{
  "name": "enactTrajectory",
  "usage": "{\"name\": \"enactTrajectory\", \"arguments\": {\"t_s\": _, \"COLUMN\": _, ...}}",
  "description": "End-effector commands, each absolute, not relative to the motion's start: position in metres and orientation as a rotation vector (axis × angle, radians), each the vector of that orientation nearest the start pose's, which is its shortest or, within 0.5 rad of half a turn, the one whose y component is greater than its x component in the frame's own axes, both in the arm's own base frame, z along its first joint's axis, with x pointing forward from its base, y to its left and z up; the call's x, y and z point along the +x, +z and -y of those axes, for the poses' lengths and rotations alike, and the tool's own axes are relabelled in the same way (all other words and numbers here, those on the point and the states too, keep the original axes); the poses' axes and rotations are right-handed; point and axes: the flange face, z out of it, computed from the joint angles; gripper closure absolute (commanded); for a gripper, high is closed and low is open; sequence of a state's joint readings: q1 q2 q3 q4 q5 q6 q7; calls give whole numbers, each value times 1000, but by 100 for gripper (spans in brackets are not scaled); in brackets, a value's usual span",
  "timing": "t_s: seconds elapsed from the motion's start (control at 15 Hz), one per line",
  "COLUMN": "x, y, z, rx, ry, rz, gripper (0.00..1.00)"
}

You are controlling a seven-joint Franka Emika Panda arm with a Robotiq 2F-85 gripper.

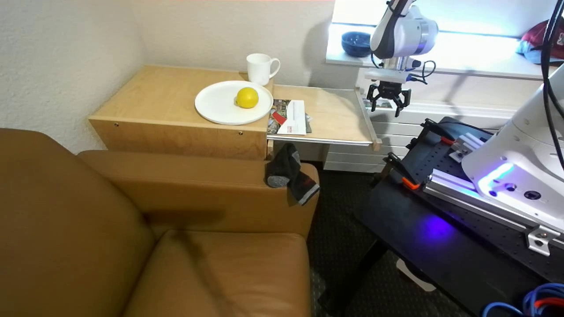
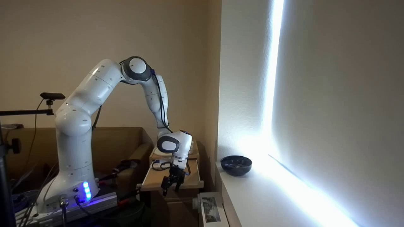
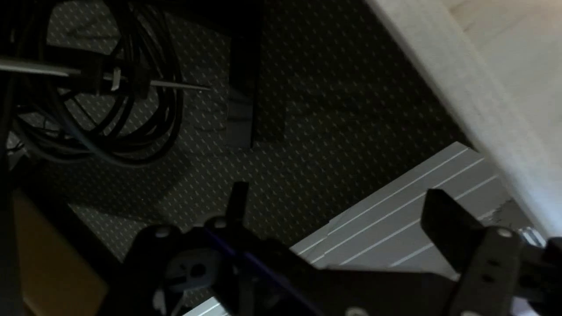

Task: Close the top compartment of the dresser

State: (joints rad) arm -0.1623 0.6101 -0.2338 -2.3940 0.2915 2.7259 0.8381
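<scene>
So, the top compartment (image 1: 332,103) is hanging well out of the dresser (image 1: 176,138), off the side toward the robot (image 2: 75,148), and you can see it pulled out in both exterior views. Inside it, at the end by the dresser, there's some printed paper (image 1: 280,105) with a white sheet (image 1: 295,119) and a bit of red, though the text's too small to read. The claw (image 1: 385,111) is out past the compartment's front panel (image 1: 368,121), so on the far side of it from the dresser, pointing down with its fingers (image 3: 450,221) spread well apart. It looks near that panel without touching: in the wrist view some white slats (image 3: 395,219) show between the panel and the closer finger. Up on the dresser's worktop (image 1: 150,92) there's a white plate (image 1: 216,110) holding what looks like a lemon (image 1: 247,97), plus a white mug (image 1: 258,69) standing upright just beside the plate, toward the wall (image 1: 211,35). A brown sofa (image 1: 220,268) sits alongside the dresser, with one arm (image 1: 211,176) hiding the lower part of it, and a dark sock or two (image 1: 285,163) are draped over the end of that arm, near the dresser's corner on the compartment side. Oh, and a dark bowl (image 2: 236,168) is on the windowsill (image 2: 265,198) in an exterior view, well apart from the dresser.
</scene>
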Motion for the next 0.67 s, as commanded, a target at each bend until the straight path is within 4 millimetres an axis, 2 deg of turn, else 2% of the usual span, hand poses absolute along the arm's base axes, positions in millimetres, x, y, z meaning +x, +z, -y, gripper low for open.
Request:
{"name": "enactTrajectory", "arguments": {"t_s": 0.0, "x": 404, "y": 47, "z": 179, "rx": -2306, "ry": 328, "rz": -2236, "gripper": 0}}
{"name": "enactTrajectory", "arguments": {"t_s": 0.27, "x": 409, "y": 37, "z": 170, "rx": -2267, "ry": 353, "rz": -2257, "gripper": 0}}
{"name": "enactTrajectory", "arguments": {"t_s": 0.47, "x": 422, "y": 47, "z": 159, "rx": -2236, "ry": 402, "rz": -2195, "gripper": 0}}
{"name": "enactTrajectory", "arguments": {"t_s": 0.6, "x": 437, "y": 58, "z": 139, "rx": -2249, "ry": 390, "rz": -2124, "gripper": 0}}
